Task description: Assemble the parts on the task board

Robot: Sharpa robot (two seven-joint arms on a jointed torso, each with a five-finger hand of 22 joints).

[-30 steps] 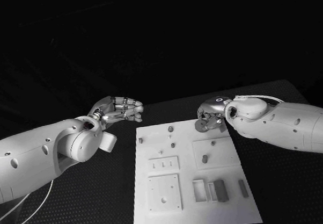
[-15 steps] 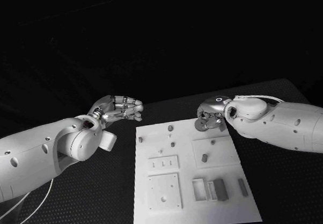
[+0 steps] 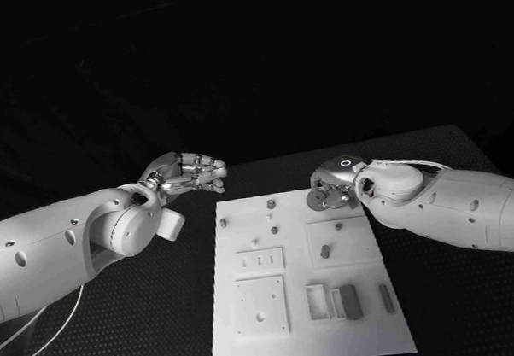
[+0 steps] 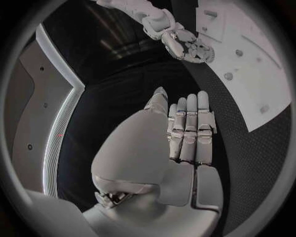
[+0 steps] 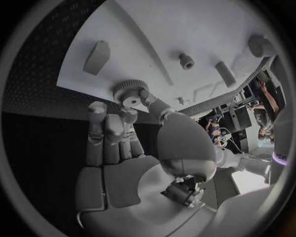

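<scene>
While the right robot hand hangs over the far right corner of the white rectangular task board, it pinches a small grey toothed gear wheel between thumb and fingertip, just above the board's edge. In the right wrist view the gear sits at the fingertips with the board behind it, near a short grey peg and two oblong grey blocks standing on the plate. The left robot hand is off the board, above the black textured table beside the board's far left corner; its fingers are loosely curled and side by side, holding nothing. More grey parts lie beside the open white boxes at the board's near end.
</scene>
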